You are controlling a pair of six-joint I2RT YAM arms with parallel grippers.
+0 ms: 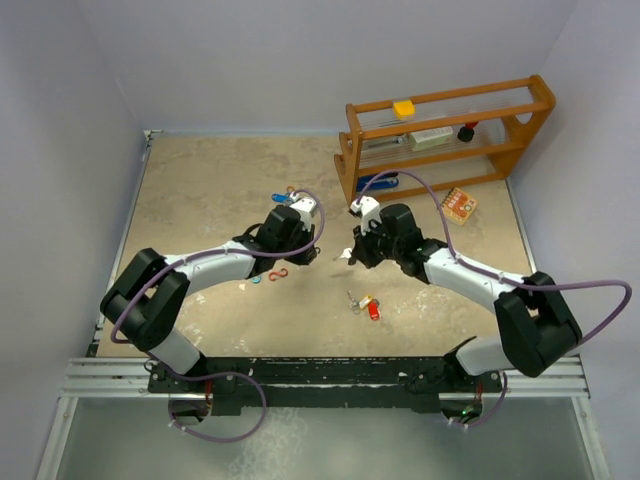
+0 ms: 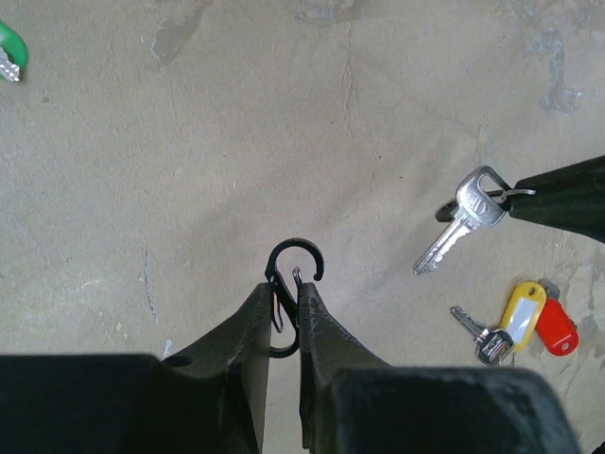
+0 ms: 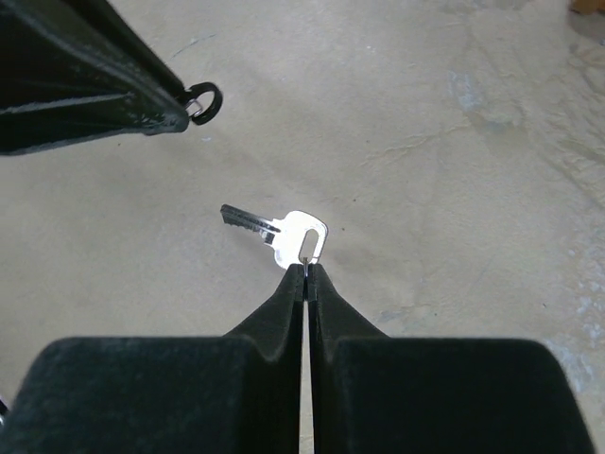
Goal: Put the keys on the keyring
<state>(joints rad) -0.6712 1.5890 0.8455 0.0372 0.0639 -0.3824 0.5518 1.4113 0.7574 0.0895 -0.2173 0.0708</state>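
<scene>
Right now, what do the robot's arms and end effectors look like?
Both the left arm and right arm have white links between bulky black joints. A thin purple cable loops along each. The left end effector and right end effector are black, tapering to narrow tips. No markings visible.

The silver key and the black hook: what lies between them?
Nothing. The left wrist view shows only bare table between the black hook and the silver key.
</scene>
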